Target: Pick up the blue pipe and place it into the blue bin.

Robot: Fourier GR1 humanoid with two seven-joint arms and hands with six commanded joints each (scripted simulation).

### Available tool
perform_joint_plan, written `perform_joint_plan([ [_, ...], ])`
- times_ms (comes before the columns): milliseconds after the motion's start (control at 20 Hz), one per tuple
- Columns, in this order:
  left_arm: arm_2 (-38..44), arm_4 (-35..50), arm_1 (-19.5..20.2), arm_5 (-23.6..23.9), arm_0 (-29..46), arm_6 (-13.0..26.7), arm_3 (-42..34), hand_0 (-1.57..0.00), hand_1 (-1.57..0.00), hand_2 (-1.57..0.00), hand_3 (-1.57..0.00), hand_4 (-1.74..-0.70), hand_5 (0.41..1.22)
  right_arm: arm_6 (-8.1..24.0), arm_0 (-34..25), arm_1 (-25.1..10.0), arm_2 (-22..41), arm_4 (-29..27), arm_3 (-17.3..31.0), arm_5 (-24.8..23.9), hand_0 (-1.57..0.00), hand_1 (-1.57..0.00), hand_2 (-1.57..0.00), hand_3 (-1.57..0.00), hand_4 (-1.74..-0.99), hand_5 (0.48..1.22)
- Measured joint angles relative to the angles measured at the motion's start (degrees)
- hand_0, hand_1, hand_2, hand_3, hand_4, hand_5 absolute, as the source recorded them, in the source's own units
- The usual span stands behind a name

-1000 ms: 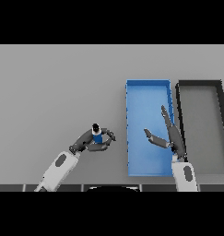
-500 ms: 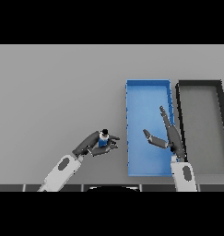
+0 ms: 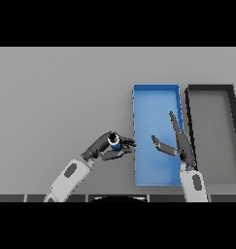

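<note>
Light: even, moderately bright, no clear source
Shadows: faint
Glare: none
Focus: soft throughout, edges undistorted

Colours of objects on the grey table (image 3: 51, 97).
Blue pipe (image 3: 114, 143) with pale top; blue bin (image 3: 156, 92); black bin (image 3: 211, 88) at three o'clock, grey-floored; dark hands.

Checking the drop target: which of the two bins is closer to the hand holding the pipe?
The blue bin, just right of the left hand gripping the blue pipe. The black bin lies farther right, beyond it.
</note>
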Motion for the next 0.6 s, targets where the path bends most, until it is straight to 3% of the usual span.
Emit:
perform_joint_plan([
  [100, 0.3, 0.0, -0.5, -0.8, -1.3, 2.4, -0.2, -1.56, -1.57, -1.57, -1.57, -1.47, 1.219, -0.8, 0.5, -0.6, -0.1, -0.3, -0.3, 0.7, 0.00, 0.00, 0.00, 0.00, -1.124, 0.569],
  [450, 1.4, -0.3, -1.5, -3.7, -1.8, 3.8, 0.0, -1.57, -1.57, -1.57, -1.57, -1.47, 1.220, 0.7, 3.2, 0.0, 0.4, 1.2, -3.6, -1.1, 0.00, 0.00, 0.00, 0.00, -1.123, 0.578],
  [600, 1.1, -1.2, -2.0, -4.0, -0.5, 3.6, -0.8, -1.57, -1.57, -1.57, -1.57, -1.47, 1.220, 1.3, 5.3, 0.9, 1.1, 3.2, -5.2, -2.9, 0.00, 0.00, 0.00, 0.00, -1.185, 0.578],
])
